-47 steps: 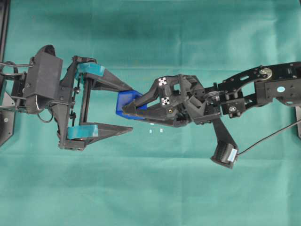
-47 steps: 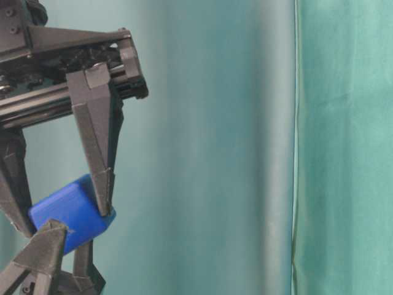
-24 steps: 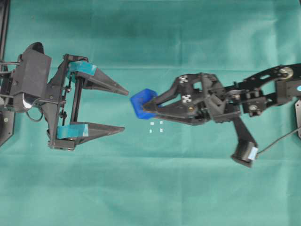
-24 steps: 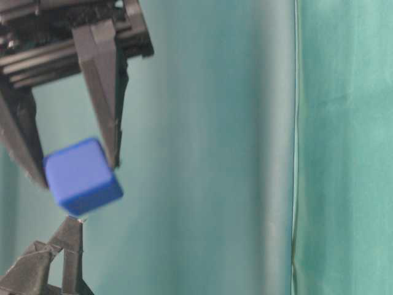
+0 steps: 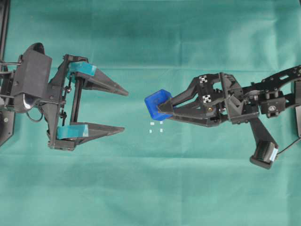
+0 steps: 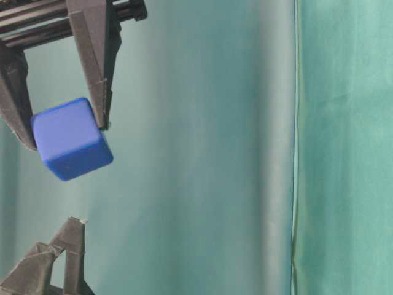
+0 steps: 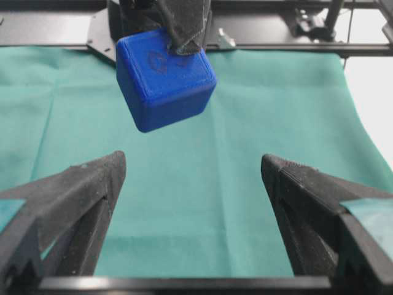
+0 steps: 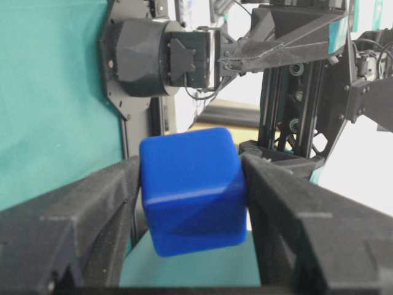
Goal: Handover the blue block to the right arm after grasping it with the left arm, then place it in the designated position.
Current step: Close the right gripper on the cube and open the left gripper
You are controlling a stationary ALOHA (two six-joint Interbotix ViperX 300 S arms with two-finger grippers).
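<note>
Gripping the blue block (image 5: 157, 104) between its black fingertips, the right gripper (image 5: 165, 109) holds it in the air, clear of the green cloth (image 5: 150, 188). Right wrist view: block wedged squarely between both fingers (image 8: 80, 209), one pressed to each side face. Table-level view: block (image 6: 70, 138) tilted, hanging from two finger points, nothing under it.

Left gripper (image 5: 121, 109) sits well apart from the block, on its left in the overhead view, jaws spread wide and holding nothing. Teal pads (image 5: 81, 68) show near the finger roots. Left wrist view: block (image 7: 164, 78) hangs ahead of and above the gap between the two spread fingers (image 7: 67, 203), touching neither; faint dark mark on its top face.

White dots (image 5: 156, 126) marking the square lie on the cloth just below the block in the overhead view, between the two grippers, nearer the right one. Block is not on the marks.
</note>
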